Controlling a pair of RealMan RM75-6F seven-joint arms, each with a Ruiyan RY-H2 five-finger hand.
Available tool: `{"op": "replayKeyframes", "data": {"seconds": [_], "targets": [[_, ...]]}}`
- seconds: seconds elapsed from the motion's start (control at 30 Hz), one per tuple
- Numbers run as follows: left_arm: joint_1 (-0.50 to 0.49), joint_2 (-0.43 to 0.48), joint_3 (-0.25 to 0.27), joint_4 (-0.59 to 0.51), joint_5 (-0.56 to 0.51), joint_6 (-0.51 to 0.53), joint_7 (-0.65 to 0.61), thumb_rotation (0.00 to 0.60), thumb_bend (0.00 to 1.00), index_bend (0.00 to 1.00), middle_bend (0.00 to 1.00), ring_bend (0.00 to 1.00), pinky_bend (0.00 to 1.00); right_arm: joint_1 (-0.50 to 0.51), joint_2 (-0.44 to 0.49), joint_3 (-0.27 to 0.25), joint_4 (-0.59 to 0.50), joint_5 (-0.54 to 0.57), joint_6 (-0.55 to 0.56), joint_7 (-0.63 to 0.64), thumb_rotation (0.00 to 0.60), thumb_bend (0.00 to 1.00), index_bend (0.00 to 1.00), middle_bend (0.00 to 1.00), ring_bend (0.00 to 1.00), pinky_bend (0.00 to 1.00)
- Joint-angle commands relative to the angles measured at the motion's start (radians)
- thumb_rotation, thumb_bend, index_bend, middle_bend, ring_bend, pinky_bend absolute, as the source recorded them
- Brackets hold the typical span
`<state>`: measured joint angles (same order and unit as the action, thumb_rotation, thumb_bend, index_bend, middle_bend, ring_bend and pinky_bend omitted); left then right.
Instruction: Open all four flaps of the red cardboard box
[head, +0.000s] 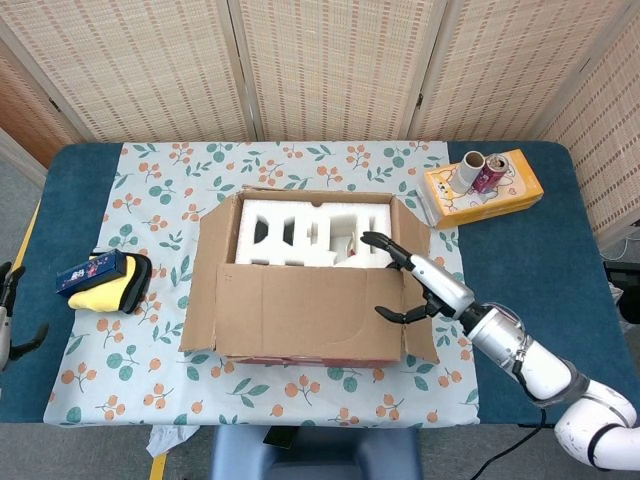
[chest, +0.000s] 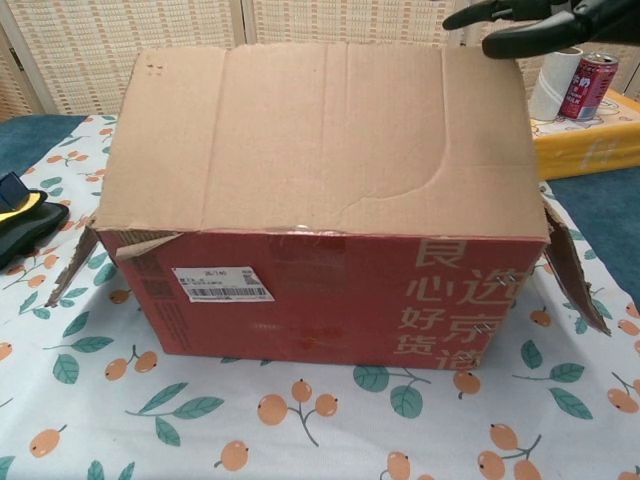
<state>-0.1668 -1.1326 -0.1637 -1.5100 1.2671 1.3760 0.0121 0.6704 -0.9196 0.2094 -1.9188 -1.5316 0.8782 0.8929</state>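
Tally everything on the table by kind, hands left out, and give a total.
Boxes: 3 – red box, yellow box, small blue box
Cans: 1 – red can
Paper rolls: 1 – roll
Cloths: 1 – yellow cloth
Foam inserts: 1 – white foam inside the red box
Total: 7
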Motion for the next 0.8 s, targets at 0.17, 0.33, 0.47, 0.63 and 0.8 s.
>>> {"op": "replayKeyframes", "data": {"seconds": [0.17, 0.33, 0.47, 0.63, 0.8], "targets": [[-0.005, -0.003, 0.000, 0.005, 0.003, -0.002, 0.007, 0.600, 0.38, 0.00, 0.01, 0.00, 0.00, -0.027, 0.049, -0.008, -0.073, -0.034, 0.061, -0.010, 0.600, 0.39, 0.00, 0.00, 0.00, 0.47], [-0.007, -0.007, -0.001, 0.005, 0.001, -0.002, 0.013, 0.600, 0.38, 0.00, 0.01, 0.00, 0.00, -0.054, 0.111, -0.013, -0.162, -0.051, 0.104, -0.063, 0.600, 0.38, 0.00, 0.00, 0.00, 0.48], [-0.009, -0.011, 0.004, 0.004, 0.007, 0.000, 0.029, 0.600, 0.38, 0.00, 0.01, 0.00, 0.00, -0.085, 0.154, -0.025, -0.227, -0.073, 0.145, -0.097, 0.600, 0.39, 0.00, 0.00, 0.00, 0.48], [-0.010, -0.015, 0.004, 0.003, 0.005, 0.003, 0.042, 0.600, 0.38, 0.00, 0.01, 0.00, 0.00, -0.140, 0.211, -0.058, -0.296, -0.130, 0.204, -0.125, 0.600, 0.39, 0.00, 0.00, 0.00, 0.49], [-0.012, -0.021, 0.006, 0.001, 0.007, 0.006, 0.057, 0.600, 0.38, 0.00, 0.01, 0.00, 0.00, -0.179, 0.244, -0.119, -0.325, -0.215, 0.217, -0.095, 0.600, 0.38, 0.00, 0.00, 0.00, 0.50]]}}
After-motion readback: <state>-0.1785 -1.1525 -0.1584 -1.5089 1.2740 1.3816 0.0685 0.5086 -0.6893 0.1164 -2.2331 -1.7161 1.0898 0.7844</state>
